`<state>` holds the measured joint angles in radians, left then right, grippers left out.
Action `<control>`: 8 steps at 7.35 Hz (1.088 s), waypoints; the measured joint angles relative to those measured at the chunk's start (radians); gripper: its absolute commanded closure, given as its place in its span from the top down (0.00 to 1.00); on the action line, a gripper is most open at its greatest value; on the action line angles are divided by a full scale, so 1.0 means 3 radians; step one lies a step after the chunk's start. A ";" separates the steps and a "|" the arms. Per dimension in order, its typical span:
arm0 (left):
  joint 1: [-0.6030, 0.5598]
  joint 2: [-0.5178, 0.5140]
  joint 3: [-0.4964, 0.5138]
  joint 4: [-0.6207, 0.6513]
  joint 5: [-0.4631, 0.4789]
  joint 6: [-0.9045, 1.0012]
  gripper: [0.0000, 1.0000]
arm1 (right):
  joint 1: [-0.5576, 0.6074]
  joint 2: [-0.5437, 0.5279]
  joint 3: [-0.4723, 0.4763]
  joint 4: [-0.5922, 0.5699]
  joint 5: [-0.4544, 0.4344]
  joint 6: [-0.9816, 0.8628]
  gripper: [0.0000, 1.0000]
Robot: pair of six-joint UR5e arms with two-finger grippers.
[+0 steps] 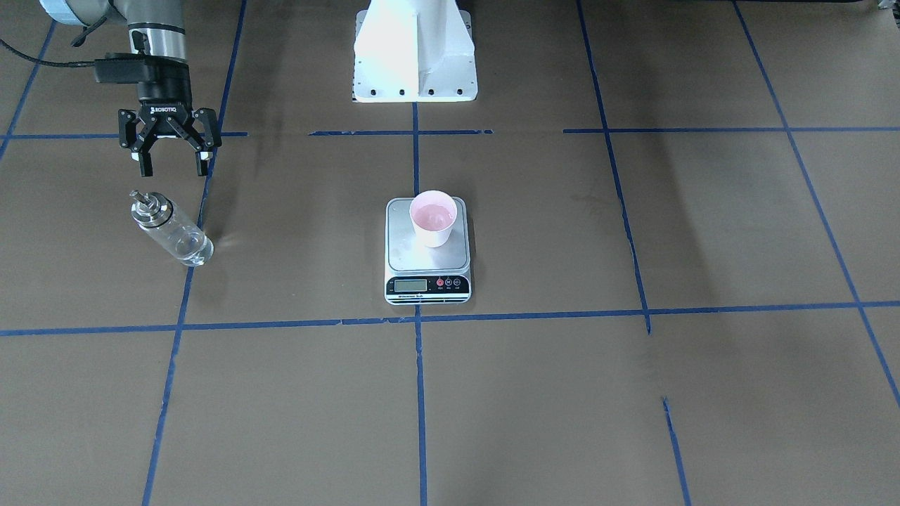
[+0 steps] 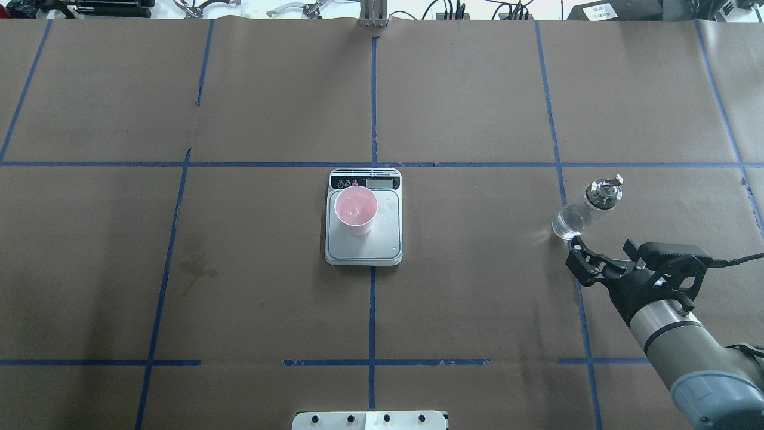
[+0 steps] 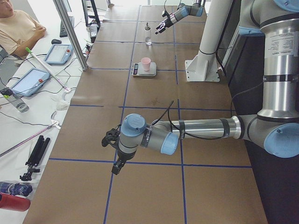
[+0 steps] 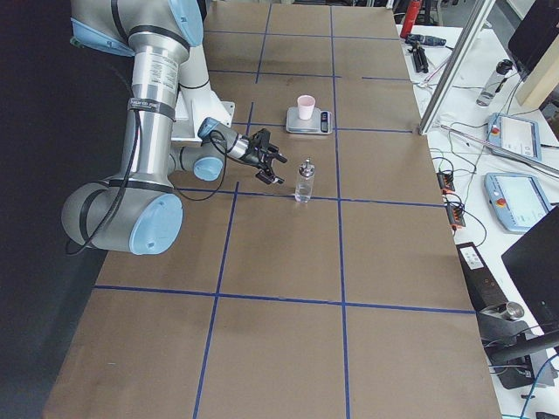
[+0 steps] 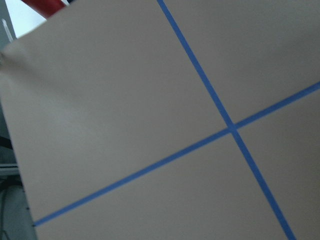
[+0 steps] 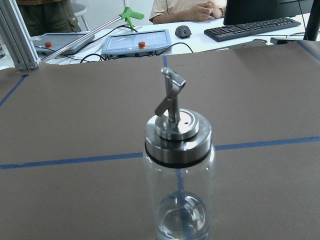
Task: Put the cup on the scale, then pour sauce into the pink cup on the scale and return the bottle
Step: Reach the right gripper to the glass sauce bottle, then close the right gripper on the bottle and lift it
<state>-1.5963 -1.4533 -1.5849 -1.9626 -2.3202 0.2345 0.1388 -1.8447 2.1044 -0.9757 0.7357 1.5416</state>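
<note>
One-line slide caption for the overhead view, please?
Pink cup sits on the scale; open right gripper hangs beside the upright bottle.

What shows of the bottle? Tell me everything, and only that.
The bottle is a clear glass cylinder with a shiny silver metal cap, a dark ring under it, and a thin bent metal spout on top. It looks nearly empty. It stands upright on the brown table, at a blue tape line, off to the side of the scale. Nothing but the table touches it; the right hand hangs open close by, apart from it.
</note>
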 measured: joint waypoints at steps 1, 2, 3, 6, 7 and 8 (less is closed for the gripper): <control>0.0000 0.0157 0.0034 -0.0125 -0.0438 -0.0136 1.00 | -0.0005 0.0002 -0.0001 0.0002 -0.0014 0.0000 1.00; 0.0000 0.0210 0.0141 -0.0226 -0.0556 -0.0248 1.00 | -0.0006 0.0007 -0.0001 0.0004 -0.0020 0.0000 1.00; 0.0009 0.0176 0.0257 -0.0226 -0.0443 -0.0350 1.00 | -0.0007 0.0015 -0.0003 0.0005 -0.0022 0.0000 1.00; 0.0028 -0.0003 0.0298 0.0195 -0.0156 -0.0456 1.00 | -0.0017 0.0153 -0.0162 0.0005 -0.0193 0.0001 1.00; 0.0029 -0.0016 0.0286 0.0231 -0.0145 -0.0464 1.00 | -0.0017 0.0292 -0.0317 0.0002 -0.0285 0.0001 1.00; 0.0029 -0.0021 0.0272 0.0245 -0.0143 -0.0468 1.00 | -0.0017 0.0403 -0.0469 0.0001 -0.0374 0.0000 1.00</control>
<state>-1.5877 -1.4596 -1.5032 -1.8891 -2.3632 0.0942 0.1337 -1.7239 1.9637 -0.9754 0.6234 1.5417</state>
